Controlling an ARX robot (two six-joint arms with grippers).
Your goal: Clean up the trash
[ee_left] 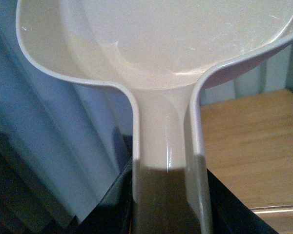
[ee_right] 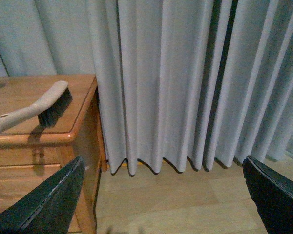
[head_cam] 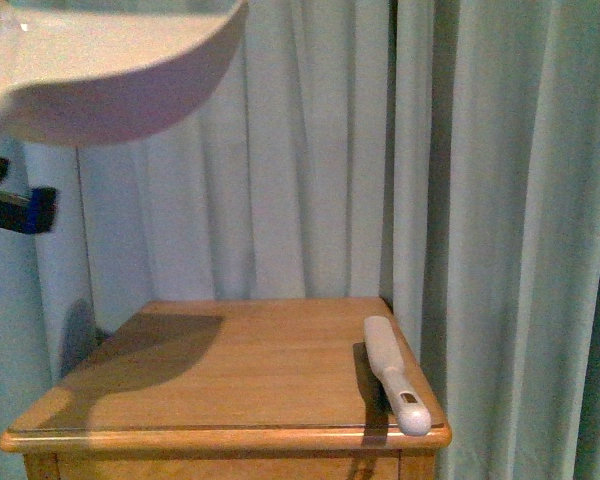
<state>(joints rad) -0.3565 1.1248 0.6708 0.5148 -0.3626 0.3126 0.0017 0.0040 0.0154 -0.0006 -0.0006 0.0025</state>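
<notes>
- The left gripper [ee_left: 168, 207] is clamped on the handle of a pale pinkish-white plastic dustpan [ee_left: 176, 44]. In the left wrist view its dark fingers [ee_left: 112, 207] press the handle from both sides.
- The right gripper [ee_right: 161, 200] stands wide apart with nothing between its dark fingers [ee_right: 49, 200]. It hangs over the wooden floor [ee_right: 185, 195], off the right side of the table.
- The dustpan [head_cam: 110, 70] is held high in the air at the upper left of the front view, its scoop wide and shallow. A broad shadow falls on the left part of the tabletop.
- The wooden bedside table [head_cam: 230, 370] has a rounded front edge, and the right wrist view shows a drawer front [ee_right: 19, 161] under the top.
- A pale hand brush [head_cam: 392, 372] lies flat along the right edge of the tabletop. Its handle end is close to the front right corner, and its dark-bristled head [ee_right: 53, 107] points toward the far edge.
- A pale grey-green curtain [head_cam: 330, 150] hangs in folds behind and to the right of the table, down to the floor.
- The trash shows in none of these views, so I cannot tell where it is.
</notes>
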